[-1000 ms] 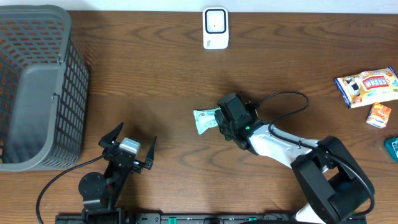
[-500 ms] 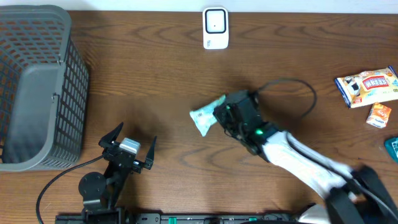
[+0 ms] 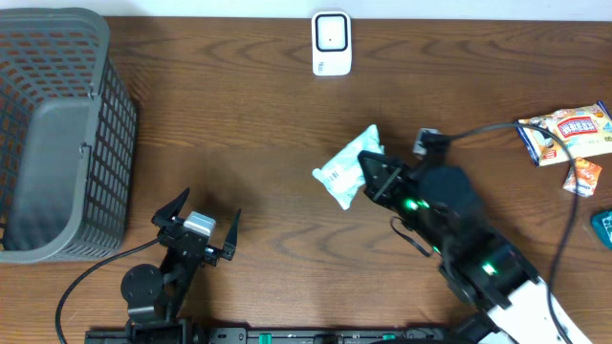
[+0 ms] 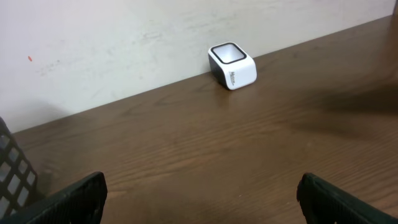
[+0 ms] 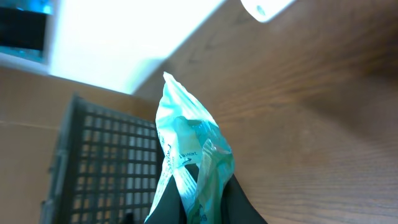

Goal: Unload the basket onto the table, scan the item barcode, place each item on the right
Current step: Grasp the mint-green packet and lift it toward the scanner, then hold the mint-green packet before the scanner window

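Right fingers (image 3: pixel 375 178) clamped on the packet (image 3: pixel 344 170), held off the counter (image 3: pixel 239 124); scanner (image 3: pixel 331 43) well beyond them, scan not yet done; left fingers (image 3: pixel 173 210) apart.

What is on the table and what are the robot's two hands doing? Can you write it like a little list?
Right gripper: shut on the pale green packet, pinching one end
Left gripper: open, holding nothing
Scanner: small white box at the table's far edge, beyond the packet
Basket: grey, at the left side
Other snacks: white packet and small orange box at the right side
Barcode: not visible
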You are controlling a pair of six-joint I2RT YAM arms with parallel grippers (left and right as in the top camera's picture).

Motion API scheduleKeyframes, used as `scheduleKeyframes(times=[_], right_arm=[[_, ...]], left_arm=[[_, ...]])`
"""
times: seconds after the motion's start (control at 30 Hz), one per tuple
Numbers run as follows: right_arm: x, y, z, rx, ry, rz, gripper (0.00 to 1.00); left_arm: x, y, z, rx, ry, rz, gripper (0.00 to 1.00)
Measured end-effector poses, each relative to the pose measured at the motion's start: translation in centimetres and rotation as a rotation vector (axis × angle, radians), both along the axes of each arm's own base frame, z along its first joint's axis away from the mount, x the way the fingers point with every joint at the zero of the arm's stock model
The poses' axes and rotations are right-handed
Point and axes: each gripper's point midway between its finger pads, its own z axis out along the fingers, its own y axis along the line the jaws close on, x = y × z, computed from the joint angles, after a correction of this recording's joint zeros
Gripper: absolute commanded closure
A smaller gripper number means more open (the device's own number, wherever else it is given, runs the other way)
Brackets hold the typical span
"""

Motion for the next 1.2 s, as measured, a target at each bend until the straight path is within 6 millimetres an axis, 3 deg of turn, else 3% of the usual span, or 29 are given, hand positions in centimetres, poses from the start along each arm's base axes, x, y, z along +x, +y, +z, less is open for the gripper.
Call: scheduleKeyframes(times=[0.3, 0.47, 0.6, 0.8, 1.0, 1.2], right_arm=[[-2.2, -1.6, 4.1, 0.063, -0.11, 0.002, 0.99], [-2.0, -1.7, 3.8, 0.024, -0.125, 0.004, 0.99], [-0.9, -1.8, 2.5, -0.109, -0.154, 0.008, 0.99], [3.5, -3.5, -1.3, -0.385, -0.164, -0.135, 0.99], [9.8, -2.7, -0.1, -0.497, -0.368, -0.284, 0.99], [15.4, -1.6, -1.5, -0.785, -0.432, -0.307, 0.99]], left_arm=[[0.0, 0.0, 0.0, 0.0, 0.0, 0.0, 0.02], [0.0, 0.0, 0.0, 0.0, 0.0, 0.0, 0.02], [0.0, 0.0, 0.0, 0.0, 0.0, 0.0, 0.02], [0.0, 0.0, 0.0, 0.0, 0.0, 0.0, 0.02], [0.0, 0.0, 0.0, 0.0, 0.0, 0.0, 0.02], [0.0, 0.0, 0.0, 0.0, 0.0, 0.0, 0.02]])
